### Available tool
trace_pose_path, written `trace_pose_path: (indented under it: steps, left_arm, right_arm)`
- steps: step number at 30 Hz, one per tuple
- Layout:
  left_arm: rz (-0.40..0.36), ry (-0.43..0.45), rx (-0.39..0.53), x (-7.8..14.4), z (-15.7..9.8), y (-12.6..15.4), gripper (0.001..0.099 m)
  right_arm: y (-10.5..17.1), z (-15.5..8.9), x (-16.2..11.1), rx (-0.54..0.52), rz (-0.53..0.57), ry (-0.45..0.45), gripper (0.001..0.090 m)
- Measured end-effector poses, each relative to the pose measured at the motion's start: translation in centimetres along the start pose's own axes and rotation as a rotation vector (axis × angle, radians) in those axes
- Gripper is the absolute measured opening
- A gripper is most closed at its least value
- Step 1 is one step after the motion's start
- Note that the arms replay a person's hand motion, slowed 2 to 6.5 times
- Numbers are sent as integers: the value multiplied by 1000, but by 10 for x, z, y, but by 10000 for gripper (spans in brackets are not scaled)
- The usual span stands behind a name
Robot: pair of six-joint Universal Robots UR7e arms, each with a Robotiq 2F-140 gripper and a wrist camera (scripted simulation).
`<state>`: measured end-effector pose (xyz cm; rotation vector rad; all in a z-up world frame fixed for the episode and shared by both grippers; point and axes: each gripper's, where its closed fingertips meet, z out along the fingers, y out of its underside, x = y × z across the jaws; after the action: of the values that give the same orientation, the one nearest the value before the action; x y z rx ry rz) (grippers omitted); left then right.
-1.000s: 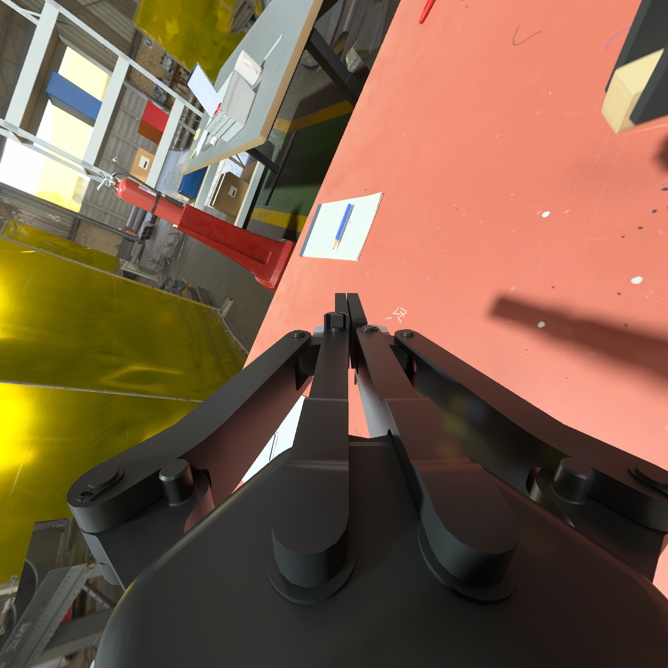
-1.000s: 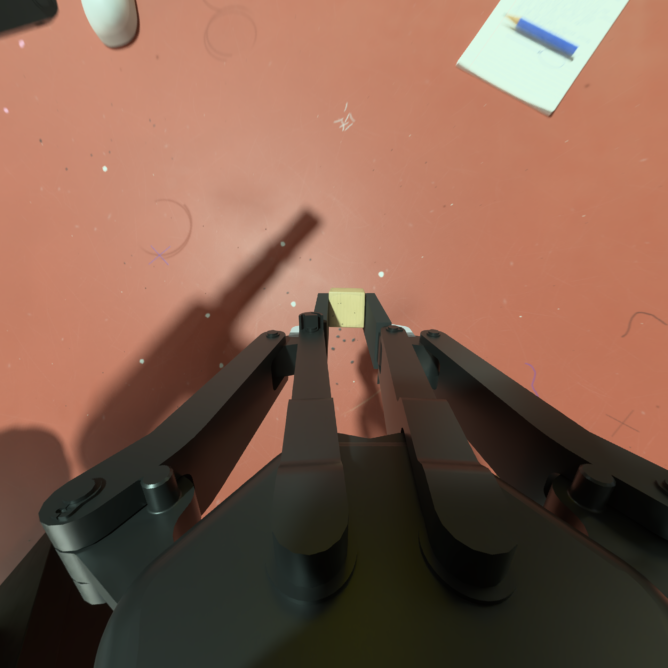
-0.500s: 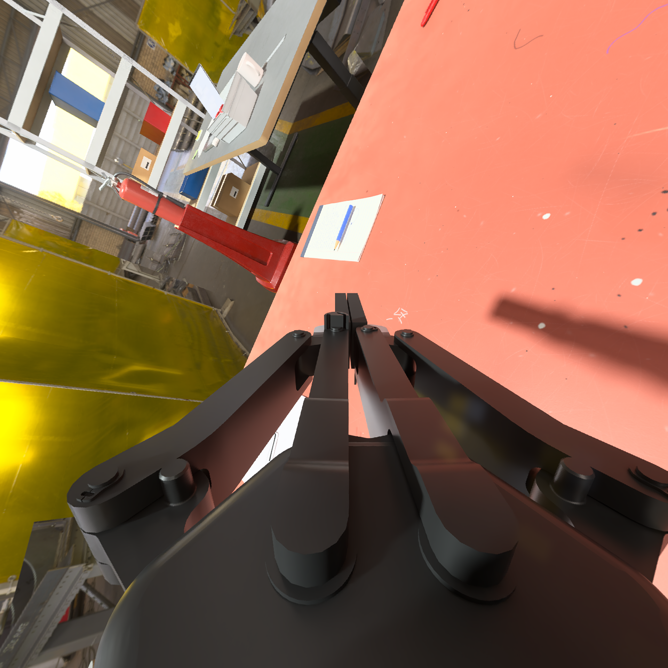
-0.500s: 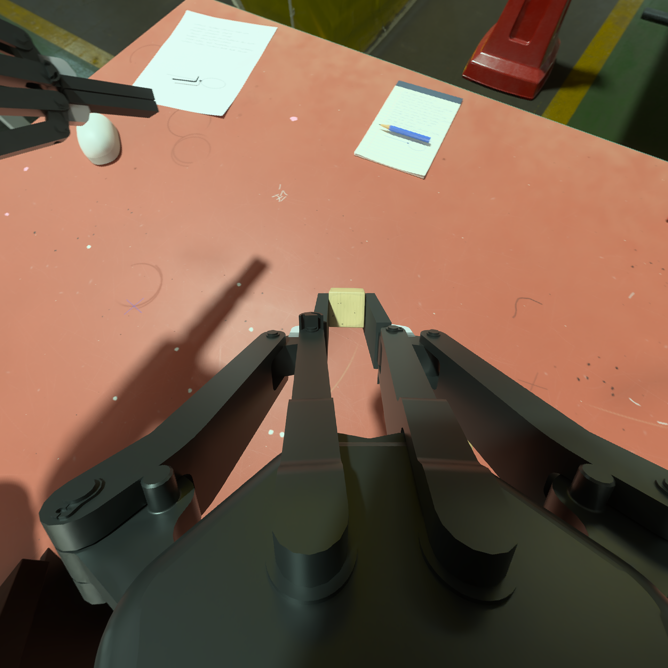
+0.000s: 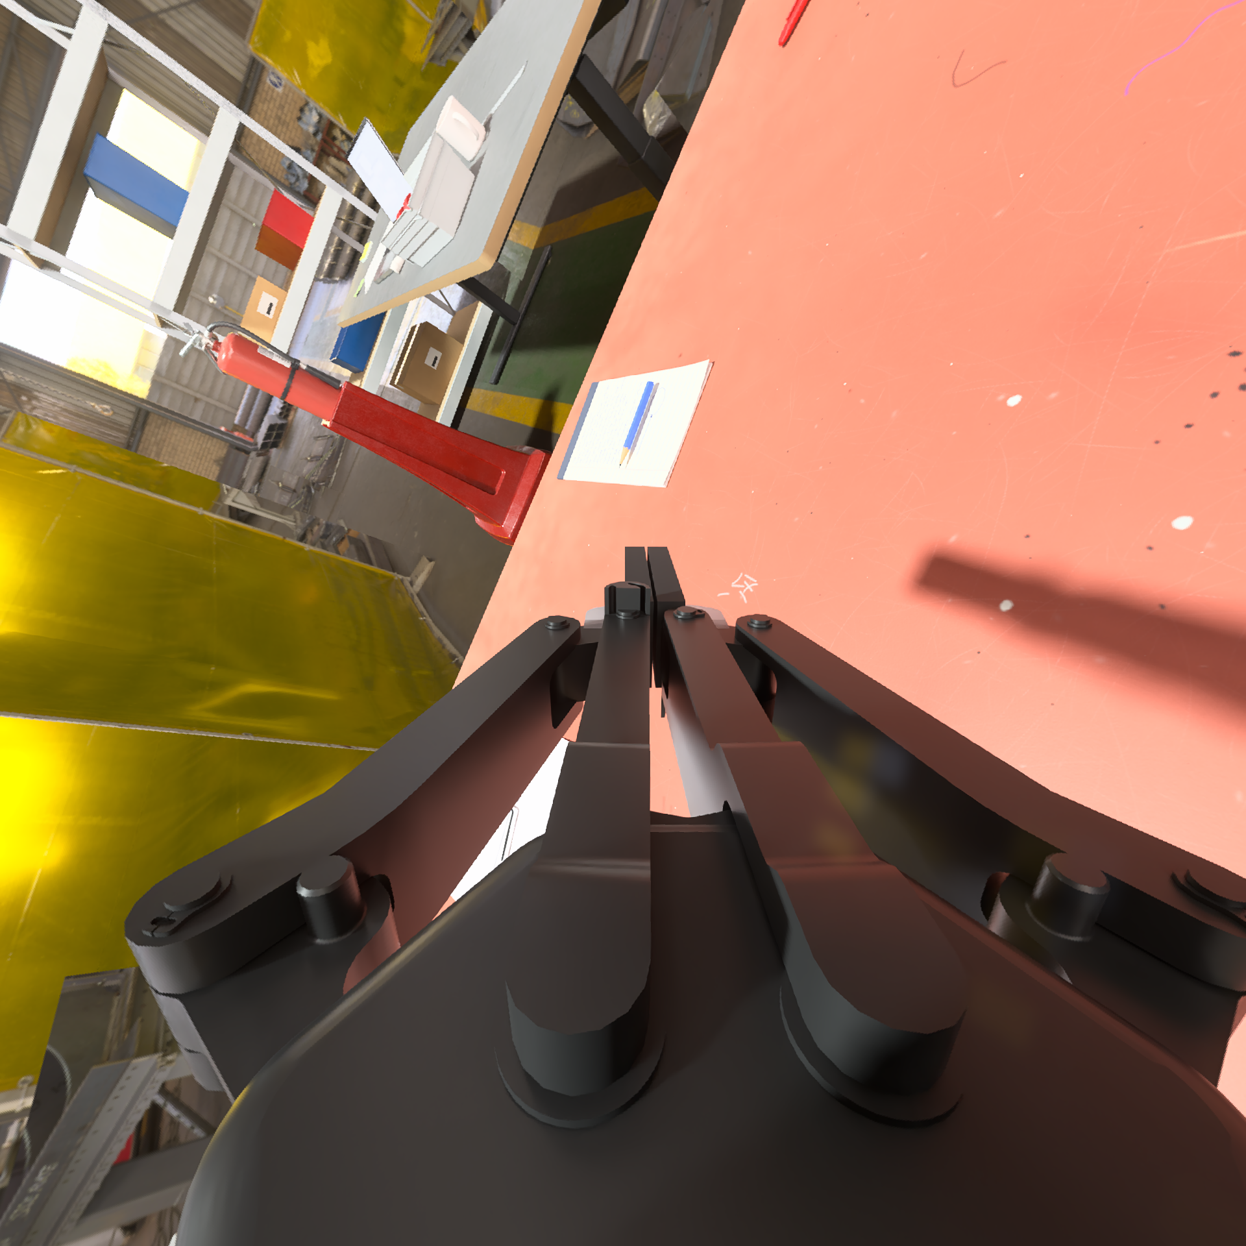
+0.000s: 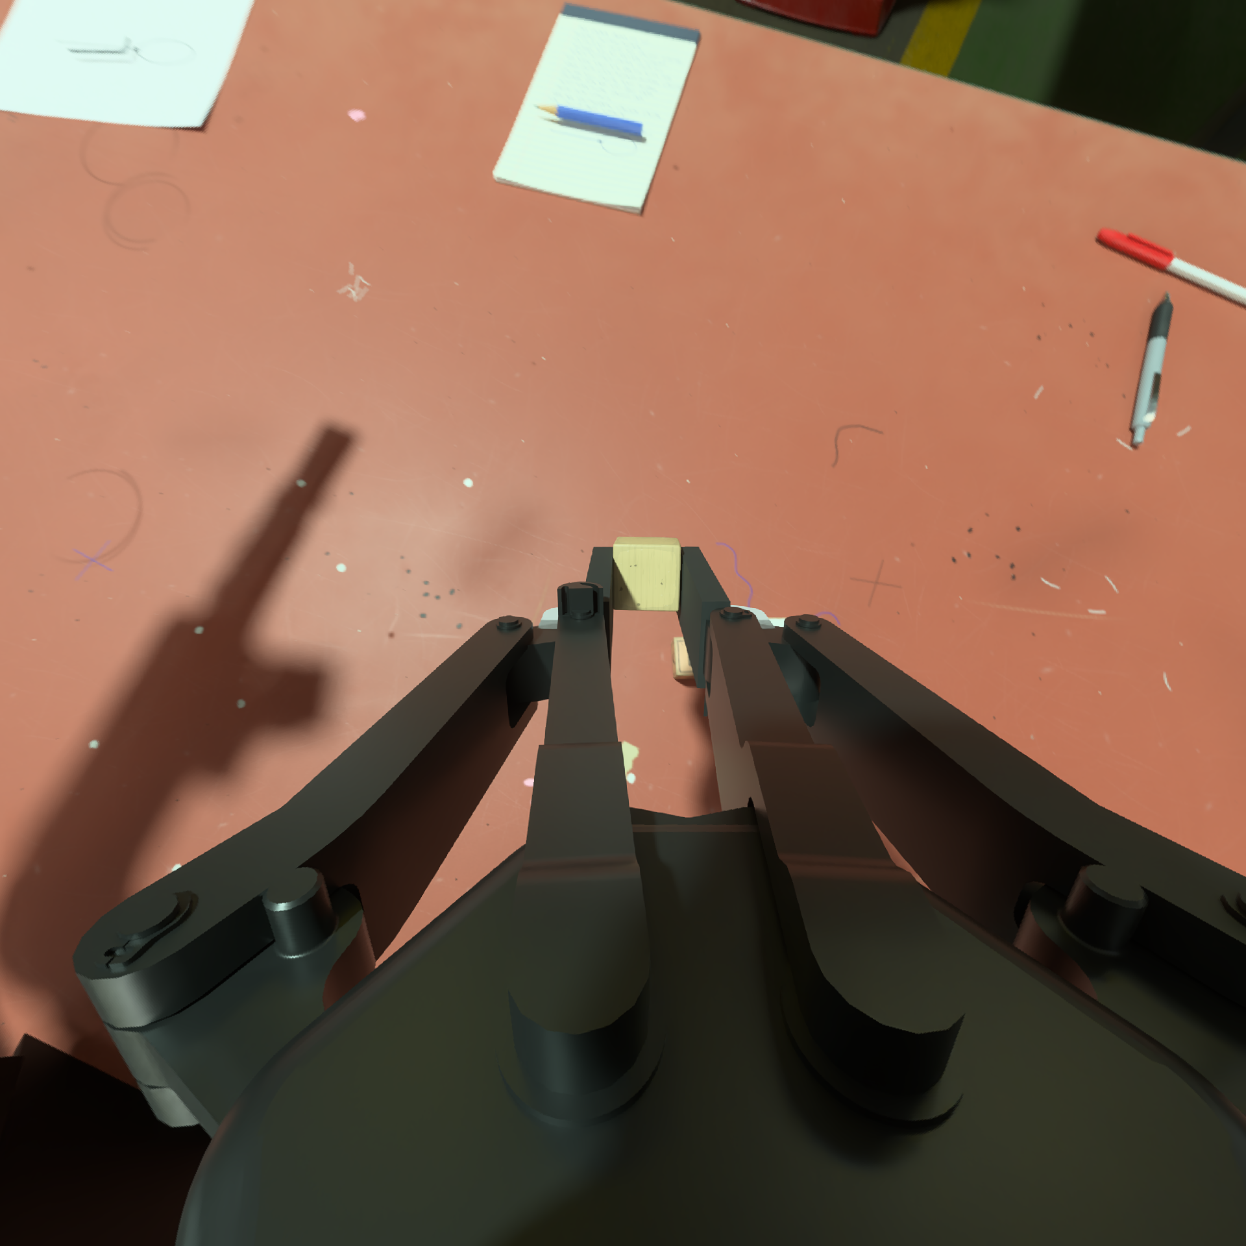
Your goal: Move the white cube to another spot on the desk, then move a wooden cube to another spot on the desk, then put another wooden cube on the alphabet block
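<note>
My right gripper point(image 6: 646, 585) is shut on a pale wooden cube point(image 6: 646, 572) and holds it above the salmon desk point(image 6: 472, 377). Below it, between the fingers, a small tan block point(image 6: 682, 661) shows, mostly hidden by the right finger. A pale scrap point(image 6: 628, 755) of another object peeks out by the left finger; I cannot tell what it is. My left gripper point(image 5: 647, 573) is shut and empty, over the desk point(image 5: 944, 303) near its edge. No white cube is in view.
A notepad with a blue pencil point(image 6: 600, 111) lies at the far side; it also shows in the left wrist view point(image 5: 634, 425). A white sheet point(image 6: 114, 54) is at the far left. A red pen point(image 6: 1173, 266) and a grey pen point(image 6: 1149, 371) lie to the right.
My right gripper has carried the wooden cube across the desk, leaving the left wrist view; the pens and the tan block have come into its own view. The left gripper has not moved.
</note>
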<state>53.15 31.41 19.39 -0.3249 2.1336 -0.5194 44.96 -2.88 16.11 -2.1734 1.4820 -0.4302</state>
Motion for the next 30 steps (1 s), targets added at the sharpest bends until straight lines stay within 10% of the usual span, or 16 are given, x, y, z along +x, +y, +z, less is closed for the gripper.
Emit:
trace_pose_path:
  steps: [30]
  left_arm:
    - [18,9,-13,6,3,-1,11]
  right_arm:
    - [67,64,42,-330,55,-90,257]
